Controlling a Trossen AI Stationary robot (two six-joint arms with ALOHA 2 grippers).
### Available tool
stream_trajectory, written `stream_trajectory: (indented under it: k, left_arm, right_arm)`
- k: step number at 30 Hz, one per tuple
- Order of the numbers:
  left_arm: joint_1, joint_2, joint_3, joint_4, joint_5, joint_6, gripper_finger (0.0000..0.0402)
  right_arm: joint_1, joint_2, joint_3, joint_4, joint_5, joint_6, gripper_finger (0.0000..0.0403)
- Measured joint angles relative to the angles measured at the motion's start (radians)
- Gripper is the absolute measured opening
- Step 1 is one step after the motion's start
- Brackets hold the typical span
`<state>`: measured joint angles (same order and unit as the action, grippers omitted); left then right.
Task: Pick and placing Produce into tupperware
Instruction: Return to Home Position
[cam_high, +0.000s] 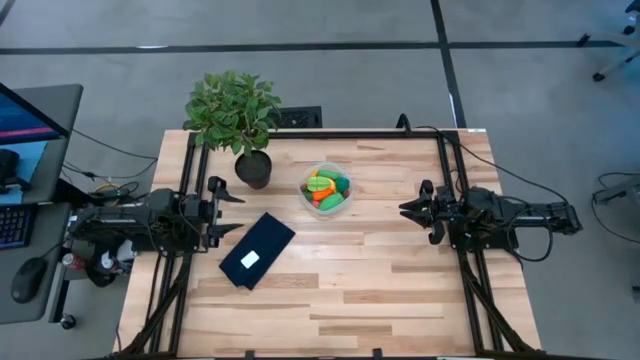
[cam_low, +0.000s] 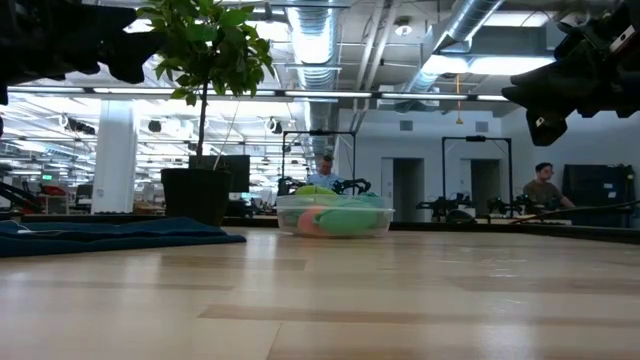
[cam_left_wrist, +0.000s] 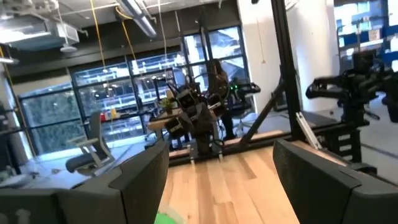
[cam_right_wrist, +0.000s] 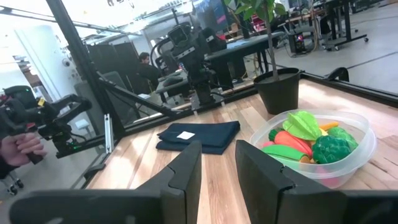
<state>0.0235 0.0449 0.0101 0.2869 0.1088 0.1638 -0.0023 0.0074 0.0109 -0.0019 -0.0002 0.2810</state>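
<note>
Seems all but done, judging by the wooden worktop (cam_high: 330, 300): shows no loose produce anywhere on its boards in the high view. Carries a leafy potted plant (cam_high: 235, 105) at the far edge and a dark folded cloth (cam_high: 257, 250) with a white label nearer the left arm. Carries the tupperware (cam_high: 327, 190) too, between centre and far edge, just beside the plant's pot. Finds the produce (cam_high: 327, 188) heaped inside that clear round tub, as green, orange and yellow pieces in the high view. Picks out, in the right wrist view, a green star-shaped piece (cam_right_wrist: 303, 124), an orange carrot (cam_right_wrist: 291, 142), a knobbly green broccoli-like piece (cam_right_wrist: 329, 149) and a green oblong pod (cam_right_wrist: 283, 152), all within the rim. Leaves, by that reading, nothing more to pick up, only the parking of both arms.

Places the left tool (cam_high: 230, 212) at the worktop's left edge, with fingers spread wide apart and gripping nothing, well apart from the tupperware and closer to the cloth. Places the right tool (cam_high: 410, 210) toward the right edge, lifted clear of the wood in the low view, with fingers parted by a narrower gap and empty, pointing toward the tub yet apart from it. Puts the tupperware roughly midway between the two tools, touched by neither.
</note>
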Motion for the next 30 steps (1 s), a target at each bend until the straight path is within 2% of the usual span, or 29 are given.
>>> stream_trajectory:
  k: [8,19,30]
  left_arm:
    - [0.0,-0.035,-0.001,-0.078,0.008,0.082,0.0279]
    - [0.0,-0.04,-0.002,-0.258,-0.114,0.13,0.0308]
    - [-0.005,-0.024,-0.003,-0.248,-0.066,0.185,0.0314]
  right_arm:
    - [0.0,0.0,0.0,0.001,0.0,0.0,0.0093]
    - [0.0,0.0,0.0,0.001,0.0,0.0,0.0093]
    - [0.0,0.0,0.0,0.001,0.0,0.0,0.0093]
